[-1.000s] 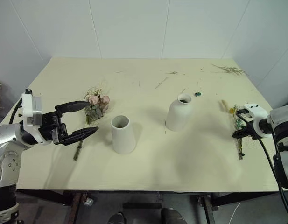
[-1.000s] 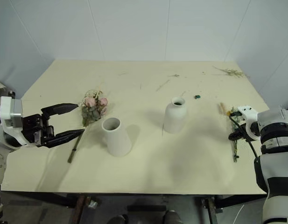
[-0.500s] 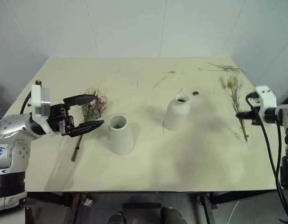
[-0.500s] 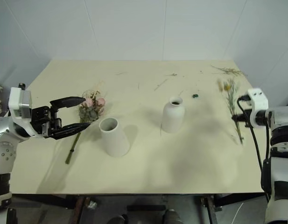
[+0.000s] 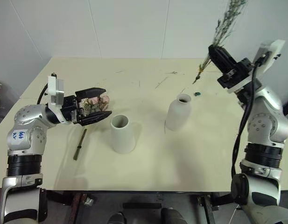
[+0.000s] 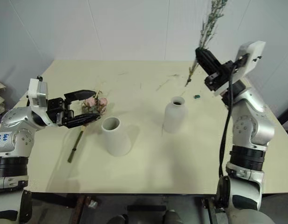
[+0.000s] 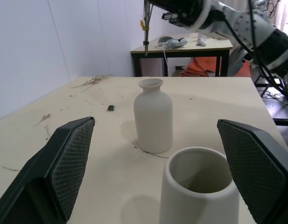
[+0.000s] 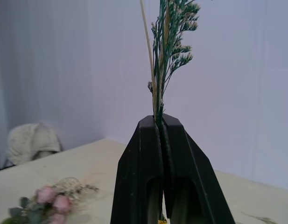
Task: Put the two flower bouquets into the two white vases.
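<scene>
Right hand (image 5: 214,50) clamped on slim bouquet (image 5: 221,29), raised above bottle vase (image 5: 179,112). Left hand (image 5: 98,102) spread wide and empty; rose bouquet (image 5: 95,103) on tabletop (image 5: 181,158).

Head pair: two side-by-side eyes, high, looking forward and down over the table (image 5: 190,163); both share the cone vase (image 5: 122,134), the bottle vase (image 5: 179,112), the rose bouquet (image 5: 98,100) and both arms.

Left wrist camera: low, near the tabletop, facing along its fingers (image 7: 64,163); cone vase close at 6 o'clock, bottle vase (image 7: 153,115) beyond at 12, right arm (image 7: 246,28) at 1 o'clock.

Right wrist camera: raised, facing along its fingers (image 8: 148,172) toward a wall; slim bouquet (image 8: 169,56) very near at 12 o'clock, rose bouquet (image 8: 52,205) at 7.
</scene>
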Robot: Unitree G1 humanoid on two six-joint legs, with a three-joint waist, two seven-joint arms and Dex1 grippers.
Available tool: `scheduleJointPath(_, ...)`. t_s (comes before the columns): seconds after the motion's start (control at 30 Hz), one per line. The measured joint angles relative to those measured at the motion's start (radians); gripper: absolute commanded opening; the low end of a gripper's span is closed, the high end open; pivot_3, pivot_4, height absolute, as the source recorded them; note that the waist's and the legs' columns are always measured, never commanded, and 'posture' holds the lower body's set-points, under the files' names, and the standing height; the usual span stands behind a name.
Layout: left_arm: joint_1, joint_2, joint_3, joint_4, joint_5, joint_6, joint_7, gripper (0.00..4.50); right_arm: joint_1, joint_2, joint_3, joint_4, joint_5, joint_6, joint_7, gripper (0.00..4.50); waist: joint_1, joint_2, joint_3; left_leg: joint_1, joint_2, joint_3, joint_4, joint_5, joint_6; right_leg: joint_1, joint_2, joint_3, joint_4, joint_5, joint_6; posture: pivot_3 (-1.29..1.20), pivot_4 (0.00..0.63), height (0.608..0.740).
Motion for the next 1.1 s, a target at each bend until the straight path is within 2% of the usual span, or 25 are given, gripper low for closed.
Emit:
scheduleJointPath(0.2, -0.003, -0.001, 0.0, 0.007, 0.001, -0.007, -0.003, 4.5, 0.024, -0.001, 0.035, -0.015, 0.023, 0.01, -0.002, 0.04, 0.0, 0.0, 0.0, 0.0, 0.0, 0.0, 0.0, 0.0, 0.0, 0.0, 0.0, 0.0, 0.0, 0.0, 0.0, 0.0, 0.15, 0.74)
scheduleJointPath(0.37, 0.001, -0.005, 0.004, -0.004, 0.001, -0.008, 0.011, 4.5, 0.09, -0.019, 0.06, 0.076, -0.019, -0.033, 0.013, 0.04, 0.0, 0.0, 0.0, 0.0, 0.0, 0.0, 0.0, 0.0, 0.001, 0.0, 0.0, 0.0, 0.0, 0.0, 0.0, 0.0, 0.15, 0.74)
scheduleJointPath(0.63, 0.016, -0.006, 0.011, -0.011, 0.001, -0.009, 0.031, 4.5, 0.094, -0.004, 0.082, 0.128, -0.037, -0.116, 0.02, 0.04, -0.003, 0.0, 0.0, 0.0, 0.0, 0.0, 0.0, 0.0, 0.001, 0.0, 0.0, 0.0, 0.001, 0.0, 0.0, 0.0, 0.15, 0.74)
scheduleJointPath(0.73, 0.024, -0.006, 0.013, -0.02, 0.0, -0.009, 0.04, 4.5, 0.102, 0.006, 0.093, 0.135, -0.034, -0.133, 0.035, 0.62, -0.002, 0.0, 0.0, 0.0, 0.0, 0.0, 0.0, 0.0, 0.0, 0.0, 0.0, 0.0, 0.001, 0.0, 0.0, 0.0, 0.15, 0.74)
scheduleJointPath(1.03, 0.042, -0.005, 0.034, -0.04, -0.001, -0.009, 0.052, 4.5, 0.142, 0.002, 0.127, 0.068, -0.014, -0.123, 0.083, 3.59, -0.002, 0.0, 0.0, 0.0, 0.0, 0.0, 0.0, 0.0, 0.001, 0.0, 0.0, 0.0, 0.0, 0.0, 0.0, 0.0, 0.15, 0.74)
scheduleJointPath(1.1, 0.045, 0.006, 0.038, -0.042, 0.005, -0.013, 0.054, 4.5, 0.16, -0.027, 0.132, 0.052, -0.021, -0.125, 0.086, 4.23, -0.001, 0.0, 0.0, 0.0, 0.0, 0.0, 0.0, 0.0, 0.001, 0.0, 0.0, 0.0, 0.0, 0.0, 0.0, 0.0, 0.15, 0.74)
